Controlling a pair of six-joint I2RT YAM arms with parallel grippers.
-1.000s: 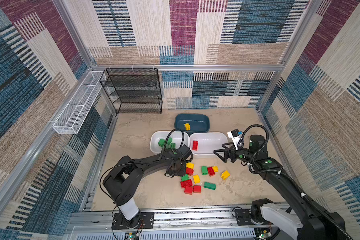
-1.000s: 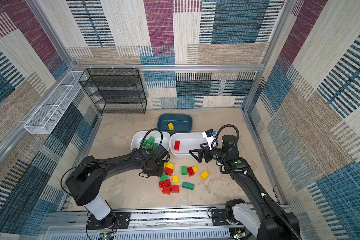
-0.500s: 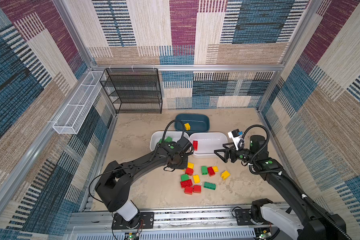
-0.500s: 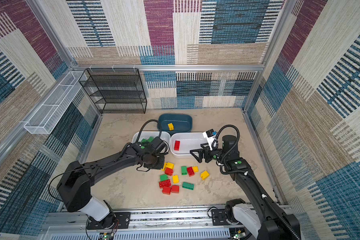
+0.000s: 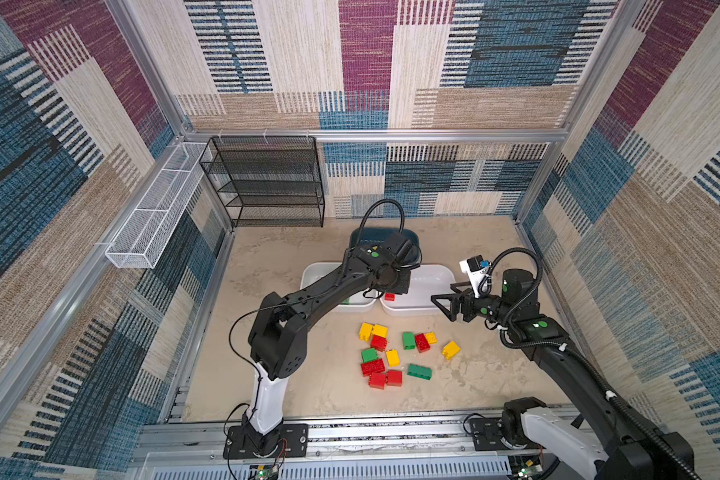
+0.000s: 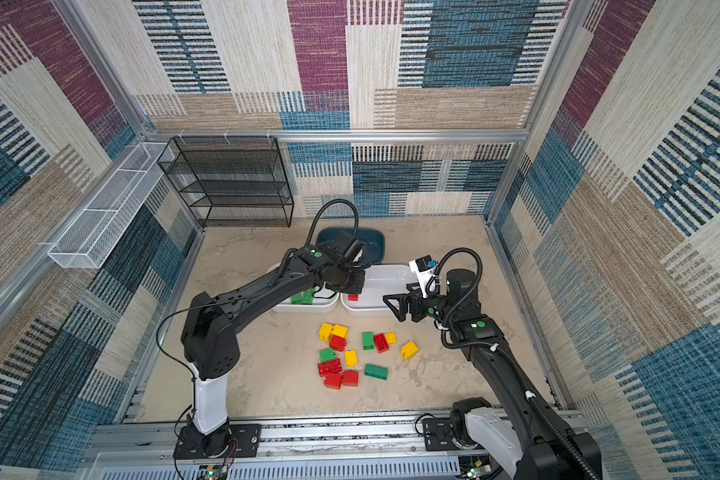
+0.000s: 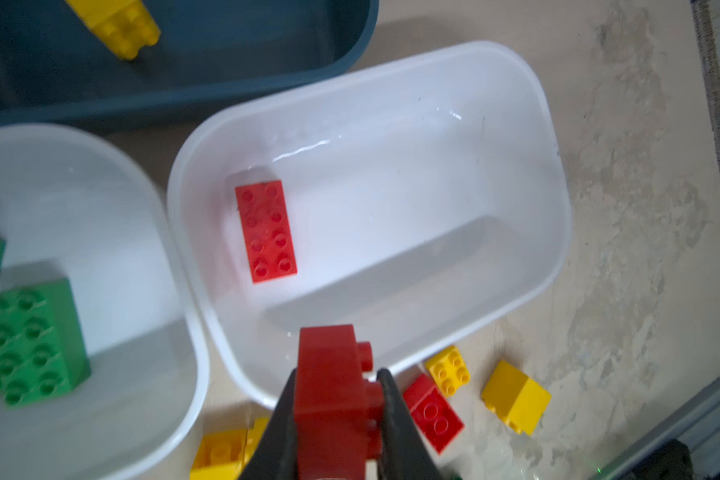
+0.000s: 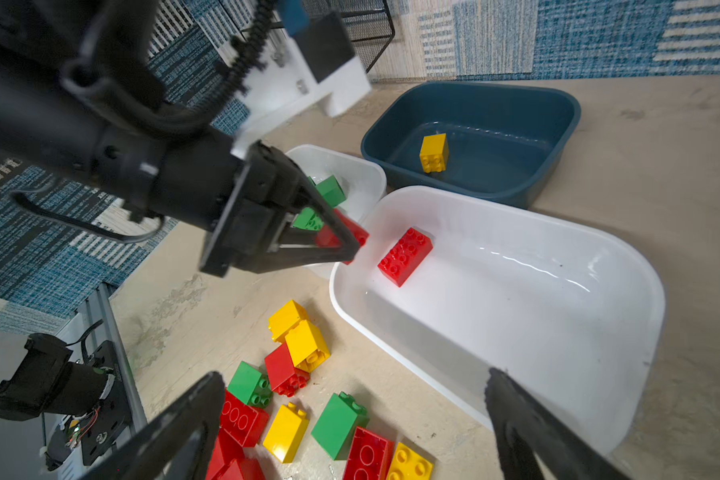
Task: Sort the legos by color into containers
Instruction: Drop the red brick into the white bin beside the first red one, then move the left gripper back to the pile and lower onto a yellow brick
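Risk: red brick (image 7: 329,399) hangs just over near rim of right white tub (image 7: 433,166), lower centre of left wrist view. Release here may strike rim and bounce to floor, or into left white tub (image 7: 100,187) with green bricks (image 7: 34,340).
Pose: left gripper (image 8: 344,249) clamped on red brick, arm stretched to frame centre in both top views, pointing down; right gripper (image 5: 442,305) wide apart, empty, level, at right end of right white tub.

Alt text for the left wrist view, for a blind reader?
Black fingers grip a red brick over the rim of a white tub holding one long red brick. Beside it, a second white tub holds green bricks; a blue tub holds a yellow brick.
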